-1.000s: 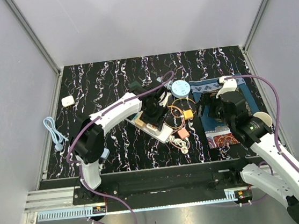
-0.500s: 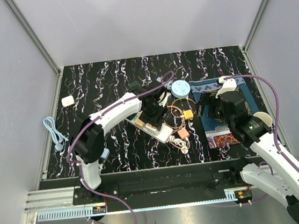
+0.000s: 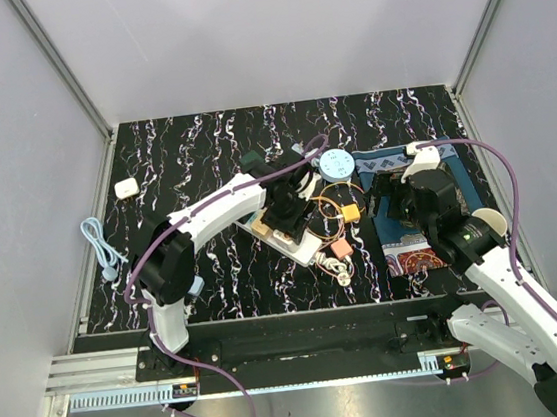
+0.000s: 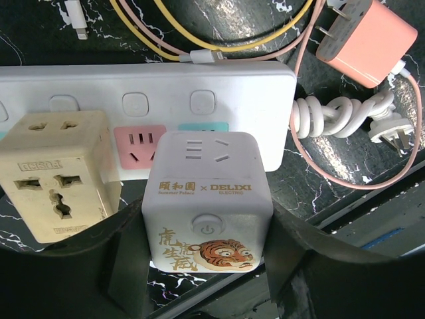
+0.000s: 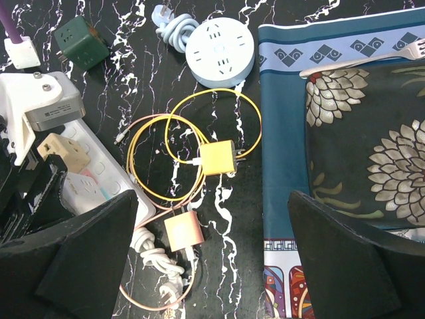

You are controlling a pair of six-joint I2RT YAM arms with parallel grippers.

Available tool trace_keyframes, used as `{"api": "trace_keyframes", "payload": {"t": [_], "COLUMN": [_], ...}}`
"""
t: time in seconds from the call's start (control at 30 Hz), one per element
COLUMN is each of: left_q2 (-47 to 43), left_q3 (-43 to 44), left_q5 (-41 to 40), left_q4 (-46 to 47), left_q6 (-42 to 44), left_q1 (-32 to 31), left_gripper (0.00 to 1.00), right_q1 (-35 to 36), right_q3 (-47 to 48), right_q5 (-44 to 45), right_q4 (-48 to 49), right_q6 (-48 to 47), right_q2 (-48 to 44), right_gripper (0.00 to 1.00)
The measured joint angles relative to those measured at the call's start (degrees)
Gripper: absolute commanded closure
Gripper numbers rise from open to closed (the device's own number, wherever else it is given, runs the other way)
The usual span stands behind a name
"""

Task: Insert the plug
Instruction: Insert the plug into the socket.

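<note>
Cube plug (image 4: 207, 193), tiger-printed in wrist view, clamped by left gripper (image 4: 207, 256); right gripper (image 5: 214, 266) apart.

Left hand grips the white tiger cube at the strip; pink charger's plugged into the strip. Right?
No: the pink charger lies loose beside the strip, prongs bare; left wrist view shows it. The left hand does grip the white tiger cube.

Free room: on the power strip (image 4: 252, 83), the beige adapter (image 4: 56, 173) stands just beside the cube adapter (image 4: 206, 199); a coiled white cord (image 4: 335, 116) blocks the strip's end. You have bare table (image 3: 181, 149) along the far edge.
</note>
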Motion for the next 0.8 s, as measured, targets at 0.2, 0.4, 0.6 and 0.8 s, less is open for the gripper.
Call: {"api": "trace_keyframes", "payload": {"t": [0.2,0.4,0.6,0.8], "left_q2": [0.0,0.4,0.4,0.4], "left_q3": [0.0,-0.1,-0.1,0.0], "left_q5": [0.0,-0.3,-1.1,-1.3], "left_q4": [0.2,0.4,0.5,0.4], "left_q6": [0.5,0.6,0.6,0.6], "left_q1": [-0.3,-0.5,-0.8,-1.0], "left_gripper": [1.00,1.00,1.00,1.00], "right_q1": [0.0,0.0,0.0,0.0], "right_q3": [0.0,0.0,-0.1,-0.1], "right_q5": [-0.1,-0.2,-0.4,-0.5], "right_q4": [0.0,0.0,0.0,0.1], "right_q6": [0.0,0.0,0.0,-0.1], "right_q2": [0.4,0.8,0.8,1.2], "right_gripper": [0.00,0.00,0.00,0.00]}}
